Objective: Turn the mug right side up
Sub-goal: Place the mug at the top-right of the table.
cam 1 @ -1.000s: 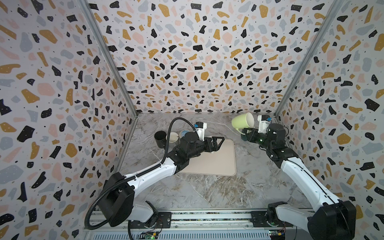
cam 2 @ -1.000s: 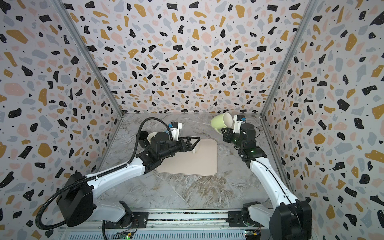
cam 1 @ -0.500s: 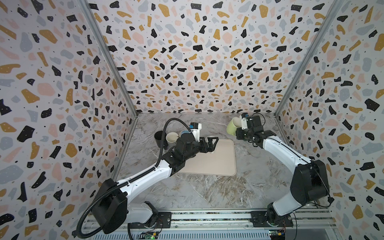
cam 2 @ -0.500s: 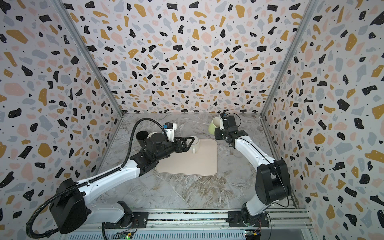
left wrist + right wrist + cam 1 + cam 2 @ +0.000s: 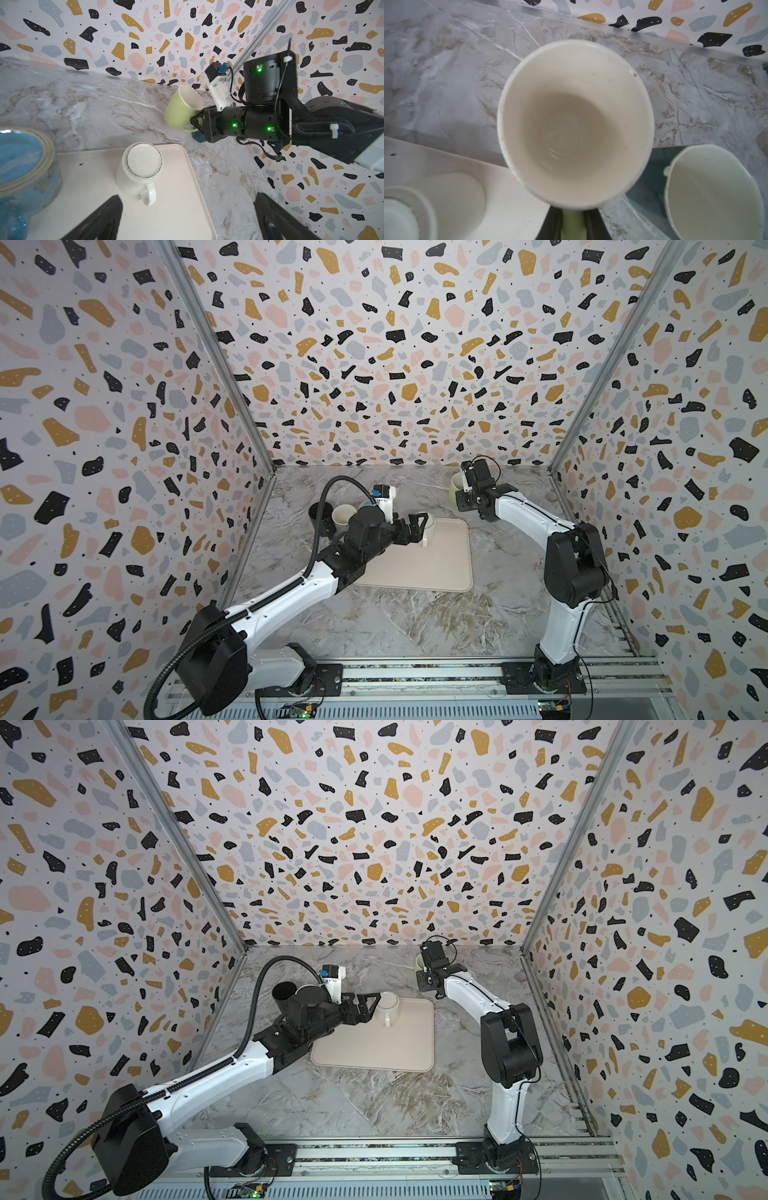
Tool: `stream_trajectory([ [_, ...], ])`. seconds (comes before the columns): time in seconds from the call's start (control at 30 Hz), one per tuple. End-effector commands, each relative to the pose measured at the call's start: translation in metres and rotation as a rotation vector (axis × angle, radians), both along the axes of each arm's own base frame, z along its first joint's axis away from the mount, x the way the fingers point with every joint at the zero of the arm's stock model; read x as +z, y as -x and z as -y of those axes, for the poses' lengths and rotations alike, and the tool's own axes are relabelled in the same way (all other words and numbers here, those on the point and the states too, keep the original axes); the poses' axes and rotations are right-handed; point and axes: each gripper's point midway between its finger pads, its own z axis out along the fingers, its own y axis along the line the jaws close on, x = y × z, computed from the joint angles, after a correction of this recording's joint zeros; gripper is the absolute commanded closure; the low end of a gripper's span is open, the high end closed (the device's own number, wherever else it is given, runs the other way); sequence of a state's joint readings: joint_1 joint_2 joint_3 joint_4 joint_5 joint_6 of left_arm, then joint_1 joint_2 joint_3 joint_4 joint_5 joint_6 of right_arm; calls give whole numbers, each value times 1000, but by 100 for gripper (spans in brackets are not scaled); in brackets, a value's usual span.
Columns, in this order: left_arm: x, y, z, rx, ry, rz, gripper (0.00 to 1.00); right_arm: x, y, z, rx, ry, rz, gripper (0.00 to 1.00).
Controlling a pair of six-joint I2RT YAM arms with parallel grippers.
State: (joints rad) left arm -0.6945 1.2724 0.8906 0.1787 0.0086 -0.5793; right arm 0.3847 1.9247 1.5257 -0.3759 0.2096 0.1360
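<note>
Bimanual workcell with a grey-veined marble table (image 5: 415,622) enclosed by speckled terrazzo-patterned walls (image 5: 374,364).

The right gripper (image 5: 195,124) is pinched on the loop handle of the green mug (image 5: 182,108). The right wrist view shows a strip of pale green handle between the two dark fingers (image 5: 553,225). The green mug is a smooth, glossy, tapering cylinder with a cream interior (image 5: 575,124). It sits near the back wall, past the tray's far right corner, and is tilted with its round mouth facing up and back towards the gripper's wrist. Whether its base touches the table cannot be told.

The left gripper (image 5: 188,198) is spread wide, holds nothing, and hovers just beside the white mug (image 5: 143,166). The white mug stands upside down at the far edge of the tray (image 5: 436,572), showing its flat unglazed foot ring, with the handle pointing towards the near side. The tray is a matte beige rectangle with rounded corners and a low raised rim.

A black cup (image 5: 320,516) and a cream cup (image 5: 343,516) stand upright side by side at the far left of the table. A blue glazed vessel (image 5: 25,162) with a cream rim is on the tray, at its far left.
</note>
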Motion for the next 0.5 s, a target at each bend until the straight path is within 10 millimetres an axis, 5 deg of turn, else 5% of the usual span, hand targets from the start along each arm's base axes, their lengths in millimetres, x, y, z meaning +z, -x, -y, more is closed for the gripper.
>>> stream_trajectory([
  [0.0,15,-3,-7,24,8,57,0,37,-14,7,-46,46,95,100],
  [0.27,14,-3,-11,35,7,60,0,19,-16,11,-53,75,53,100],
  [0.4,13,-3,-11,34,5,58,0,18,-17,14,-63,83,44,41],
  [0.47,14,-3,-11,34,7,59,0,21,-15,14,-60,77,46,31],
])
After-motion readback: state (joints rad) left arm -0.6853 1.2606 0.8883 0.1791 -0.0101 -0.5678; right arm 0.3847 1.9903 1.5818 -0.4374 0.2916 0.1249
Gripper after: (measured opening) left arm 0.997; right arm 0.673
